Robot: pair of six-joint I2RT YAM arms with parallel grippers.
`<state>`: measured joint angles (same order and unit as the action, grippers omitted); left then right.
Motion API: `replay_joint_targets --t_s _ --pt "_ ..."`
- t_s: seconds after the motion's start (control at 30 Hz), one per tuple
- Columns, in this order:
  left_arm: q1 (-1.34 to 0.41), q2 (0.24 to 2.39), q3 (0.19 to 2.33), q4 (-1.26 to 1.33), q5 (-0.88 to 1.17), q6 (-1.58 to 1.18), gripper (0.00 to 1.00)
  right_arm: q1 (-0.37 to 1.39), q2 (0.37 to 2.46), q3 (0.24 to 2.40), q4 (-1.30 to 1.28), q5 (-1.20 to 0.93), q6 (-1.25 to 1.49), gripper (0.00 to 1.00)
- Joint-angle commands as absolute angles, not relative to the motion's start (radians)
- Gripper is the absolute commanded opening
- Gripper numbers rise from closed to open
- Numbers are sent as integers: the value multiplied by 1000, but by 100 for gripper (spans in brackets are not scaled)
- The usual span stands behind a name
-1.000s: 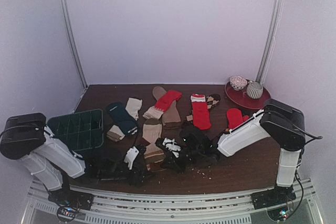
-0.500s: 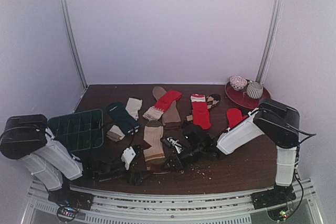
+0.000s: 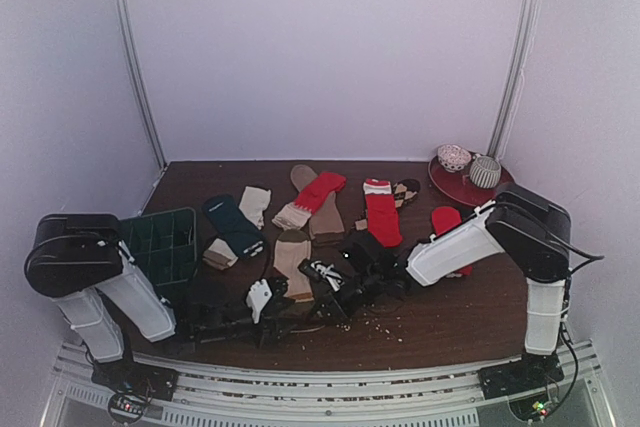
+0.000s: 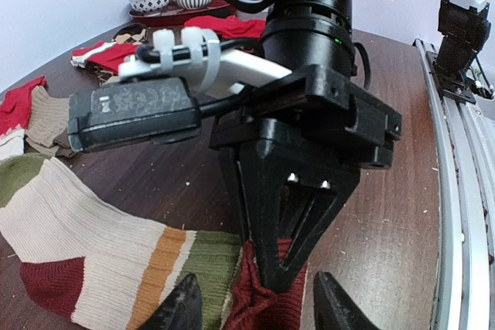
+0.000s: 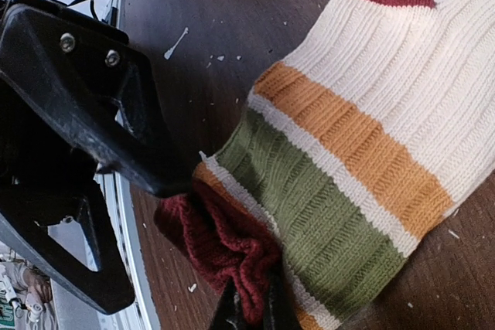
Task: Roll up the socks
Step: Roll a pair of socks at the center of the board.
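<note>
A cream sock with orange and green stripes [image 3: 290,259] lies at the near middle of the table, with its dark red cuff [image 4: 259,303] bunched up. My right gripper [image 5: 251,313] is shut on that cuff and pinches a fold of it just above the table. In the top view it [image 3: 335,295] sits at the sock's near end. My left gripper [image 4: 257,311] is open. Its fingertips [image 4: 182,307] stand on either side of the same cuff, facing the right gripper and very close to it. The rest of the sock [image 5: 371,113] lies flat.
More socks lie behind: dark teal [image 3: 232,224], cream [image 3: 255,202], red [image 3: 320,192], red [image 3: 382,215], red [image 3: 447,219], argyle [image 3: 405,190]. A dark green gridded tray [image 3: 155,242] stands at the left. A red plate [image 3: 470,187] with two bowls is at the back right.
My left arm has swung to the right, bringing its gripper up to the striped sock's cuff. The right gripper has shifted only slightly, still at the cuff.
</note>
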<state>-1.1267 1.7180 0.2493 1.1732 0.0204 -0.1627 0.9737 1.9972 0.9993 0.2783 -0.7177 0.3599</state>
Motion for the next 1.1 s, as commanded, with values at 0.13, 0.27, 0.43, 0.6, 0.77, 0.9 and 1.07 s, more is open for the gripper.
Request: replay_joint_targets --t_s 0.13,0.27,0.43,0.6,0.77,0.9,1.07 --pt "-1113 1735 202 1244 10 -255 51 979 2020 1035 79 -700 247 1" --pt "-1108 1771 164 1281 5 -272 52 980 2031 1070 38 -700 203 1" --pt "-1101 1794 160 1325 31 -284 52 980 2020 1102 0 -701 160 2" --pt "-1098 1781 153 1350 61 -289 53 982 2020 1129 -22 -699 152 2" --pt "-1097 1783 170 1333 79 -301 54 990 2023 1133 -13 -696 160 2" --pt "-1097 1836 187 1354 103 -319 45 997 2010 1134 5 -689 168 2" --pt "-1097 1887 189 1404 133 -346 35 1002 2009 1137 19 -691 176 2"
